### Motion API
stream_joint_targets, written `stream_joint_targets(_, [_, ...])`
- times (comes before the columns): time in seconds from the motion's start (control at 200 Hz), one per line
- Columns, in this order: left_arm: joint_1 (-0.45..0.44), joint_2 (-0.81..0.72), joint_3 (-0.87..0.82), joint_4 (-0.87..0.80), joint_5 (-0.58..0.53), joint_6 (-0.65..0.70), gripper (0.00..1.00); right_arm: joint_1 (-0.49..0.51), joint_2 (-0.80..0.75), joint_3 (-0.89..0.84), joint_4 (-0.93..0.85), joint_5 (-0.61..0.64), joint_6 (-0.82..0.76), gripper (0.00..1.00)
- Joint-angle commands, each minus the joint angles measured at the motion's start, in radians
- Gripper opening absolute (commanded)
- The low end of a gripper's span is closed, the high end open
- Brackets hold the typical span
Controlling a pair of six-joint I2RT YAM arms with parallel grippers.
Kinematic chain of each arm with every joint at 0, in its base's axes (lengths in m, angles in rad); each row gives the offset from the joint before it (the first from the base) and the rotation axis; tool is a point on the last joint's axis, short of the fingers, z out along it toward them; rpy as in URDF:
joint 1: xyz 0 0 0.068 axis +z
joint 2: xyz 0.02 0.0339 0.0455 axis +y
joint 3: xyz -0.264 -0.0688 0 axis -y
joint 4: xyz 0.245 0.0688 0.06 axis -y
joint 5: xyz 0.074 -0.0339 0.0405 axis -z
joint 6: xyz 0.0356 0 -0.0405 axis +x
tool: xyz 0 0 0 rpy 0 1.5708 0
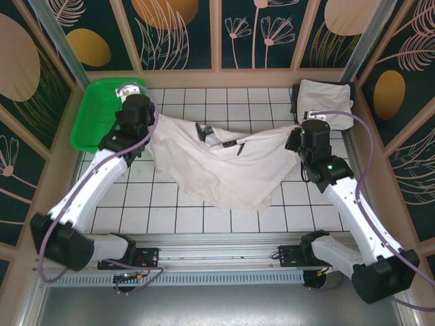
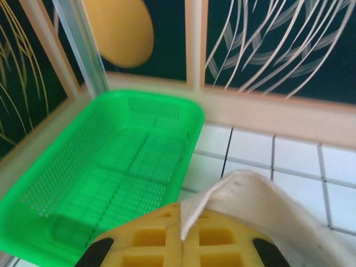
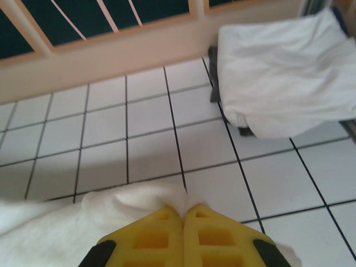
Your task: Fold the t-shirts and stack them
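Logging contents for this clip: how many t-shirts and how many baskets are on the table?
T-shirts: at least 3 (spread t-shirt mid-table, stack of white and dark folded t-shirts far right corner)
Baskets: 1 (green basket)
Total: at least 4

Tiled table (image 1: 136,198): basket (image 1: 90,121), t-shirts (image 1: 224,170)

L claw (image 2: 181,218) pinched tight, R claw (image 3: 184,214) likewise
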Motion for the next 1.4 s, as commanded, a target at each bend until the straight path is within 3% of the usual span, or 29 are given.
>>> stream_joint_targets(0.0, [0.041,0.068,0.123,0.004,0.093,-0.007,0.0,-0.079,0.022,0.003,0.086,-0.178,0.021,0.0])
stream_joint_targets(0.11, [0.049,0.118,0.332,0.014,0.157,0.061,0.0,-0.174,0.11,0.158,0.054,-0.313,0.047,0.0])
stream_joint_targets(0.26, [0.048,0.181,0.714,-0.084,0.226,0.137,0.0,-0.185,0.208,0.442,-0.066,-0.358,0.071,0.0])
stream_joint_targets(0.375, [0.048,0.122,0.802,-0.08,0.26,0.183,0.0,-0.184,0.192,0.523,-0.088,-0.4,0.11,0.0])
stream_joint_targets(0.45, [0.049,0.007,0.678,0.001,0.331,0.205,0.0,-0.185,0.166,0.496,-0.069,-0.432,0.137,0.0])
stream_joint_targets(0.57, [0.048,-0.227,0.263,0.197,0.411,0.169,0.0,-0.187,0.175,0.376,0.008,-0.46,0.156,0.0])
stream_joint_targets(0.666, [0.048,-0.33,-0.033,0.27,0.434,0.094,0.0,-0.198,0.273,0.292,0.115,-0.444,0.139,0.0])
stream_joint_targets(0.731, [0.048,-0.346,-0.206,0.309,0.43,0.009,0.0,-0.208,0.387,0.287,0.177,-0.401,0.123,0.23])
stream_joint_targets(0.786, [0.049,-0.33,-0.332,0.336,0.425,-0.053,0.0,-0.21,0.513,0.355,0.15,-0.373,0.084,0.25])
stream_joint_targets(0.841, [0.048,-0.297,-0.415,0.344,0.387,-0.116,0.0,-0.208,0.638,0.455,0.056,-0.343,0.062,0.36])
stream_joint_targets(0.951, [0.049,-0.196,-0.476,0.284,0.271,-0.196,0.0,-0.144,0.731,0.537,-0.086,-0.194,0.033,0.51])
stream_joint_targets(1.071, [0.048,-0.11,-0.448,0.212,0.213,-0.212,0.0,0.009,0.573,0.334,-0.023,-0.043,0.051,0.56])
stream_joint_targets(1.211, [0.048,-0.097,-0.456,0.221,0.201,-0.209,0.0,0.235,0.307,-0.067,0.259,-0.14,0.08,0.54])
stream_joint_targets(1.296, [0.048,-0.097,-0.46,0.224,0.2,-0.213,0.0,0.264,0.276,-0.218,0.355,-0.194,0.122,0.49])
stream_joint_targets(1.396, [0.049,-0.101,-0.466,0.229,0.205,-0.214,0.0,0.254,0.351,-0.261,0.381,-0.167,0.111,0.48])
